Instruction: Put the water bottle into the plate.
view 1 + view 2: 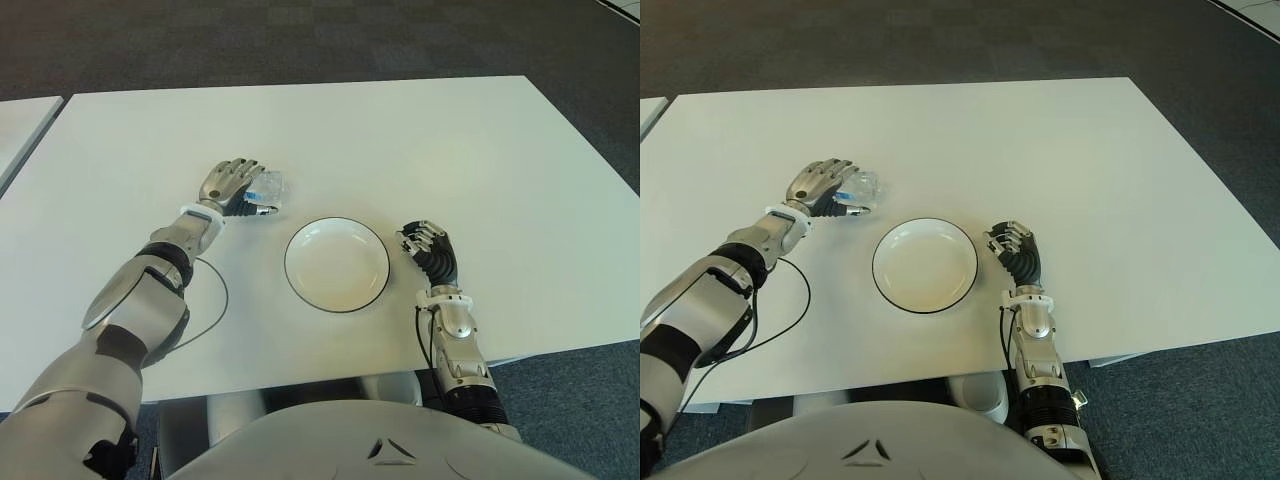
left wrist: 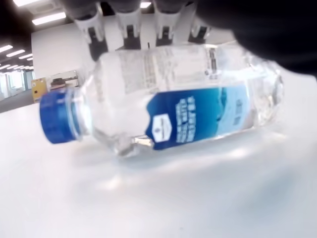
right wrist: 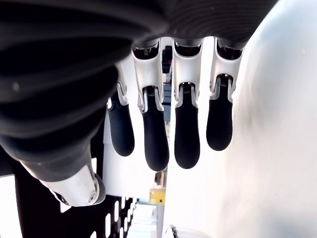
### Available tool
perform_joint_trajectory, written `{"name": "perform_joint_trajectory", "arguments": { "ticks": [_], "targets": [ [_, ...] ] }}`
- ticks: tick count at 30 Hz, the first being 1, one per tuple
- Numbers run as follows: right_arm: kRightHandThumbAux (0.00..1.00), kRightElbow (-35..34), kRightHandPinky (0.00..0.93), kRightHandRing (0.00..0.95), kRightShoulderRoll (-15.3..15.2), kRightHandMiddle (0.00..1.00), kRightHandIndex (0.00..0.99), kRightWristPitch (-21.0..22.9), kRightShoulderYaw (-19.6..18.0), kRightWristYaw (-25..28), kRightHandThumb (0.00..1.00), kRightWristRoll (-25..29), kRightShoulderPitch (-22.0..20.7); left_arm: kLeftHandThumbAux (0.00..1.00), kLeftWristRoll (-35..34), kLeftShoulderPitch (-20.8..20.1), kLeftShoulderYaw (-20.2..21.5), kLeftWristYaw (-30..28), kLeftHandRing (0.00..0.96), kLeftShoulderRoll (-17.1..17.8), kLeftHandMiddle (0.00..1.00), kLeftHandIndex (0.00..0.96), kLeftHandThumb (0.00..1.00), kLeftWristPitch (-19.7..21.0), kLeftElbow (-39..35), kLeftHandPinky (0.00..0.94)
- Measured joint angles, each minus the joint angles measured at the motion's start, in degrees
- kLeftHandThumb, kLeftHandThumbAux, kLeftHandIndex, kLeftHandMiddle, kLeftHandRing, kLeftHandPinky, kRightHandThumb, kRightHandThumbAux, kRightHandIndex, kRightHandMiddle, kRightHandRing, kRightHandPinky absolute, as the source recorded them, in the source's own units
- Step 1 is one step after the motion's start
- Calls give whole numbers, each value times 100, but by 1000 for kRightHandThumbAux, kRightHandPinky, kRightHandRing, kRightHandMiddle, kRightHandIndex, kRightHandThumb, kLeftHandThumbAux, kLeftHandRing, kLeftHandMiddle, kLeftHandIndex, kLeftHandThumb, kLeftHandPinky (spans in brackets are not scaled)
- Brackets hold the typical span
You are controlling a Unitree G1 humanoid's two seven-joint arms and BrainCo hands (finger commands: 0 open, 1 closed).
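Observation:
The clear water bottle [image 1: 270,187] with a blue label and blue cap [image 2: 58,116] lies on its side on the white table [image 1: 420,140], left of the plate. My left hand [image 1: 234,186] is over it, fingers [image 2: 127,26] held straight across its far side and thumb below. The empty white plate [image 1: 337,265] with a dark rim sits near the table's front, about a hand's width right of the bottle. My right hand [image 1: 428,246] shows just right of the plate, fingers [image 3: 154,139] loosely bent and holding nothing.
A thin black cable [image 1: 218,305] loops on the table beside my left forearm. A second white table's corner [image 1: 20,120] shows at the far left. Dark carpet surrounds the table.

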Motion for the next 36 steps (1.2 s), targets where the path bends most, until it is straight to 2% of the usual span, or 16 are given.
{"name": "perform_joint_trajectory", "arguments": {
  "ticks": [14, 25, 36],
  "targets": [
    [729, -62, 527, 521, -5, 509, 429, -1, -10, -48, 705, -6, 104, 251, 22, -125, -347, -562, 0, -75, 0, 0, 585, 201, 127, 0],
    [728, -112, 503, 516, -4, 510, 430, 0, -41, -54, 706, -7, 141, 275, -160, -151, -256, -980, 0, -124, 0, 0, 596, 322, 124, 0],
    [729, -174, 519, 519, -4, 513, 430, 3, -62, -55, 705, -3, 170, 320, -381, -165, -73, -1314, 0, -194, 0, 0, 590, 641, 108, 0]
  ]
}}
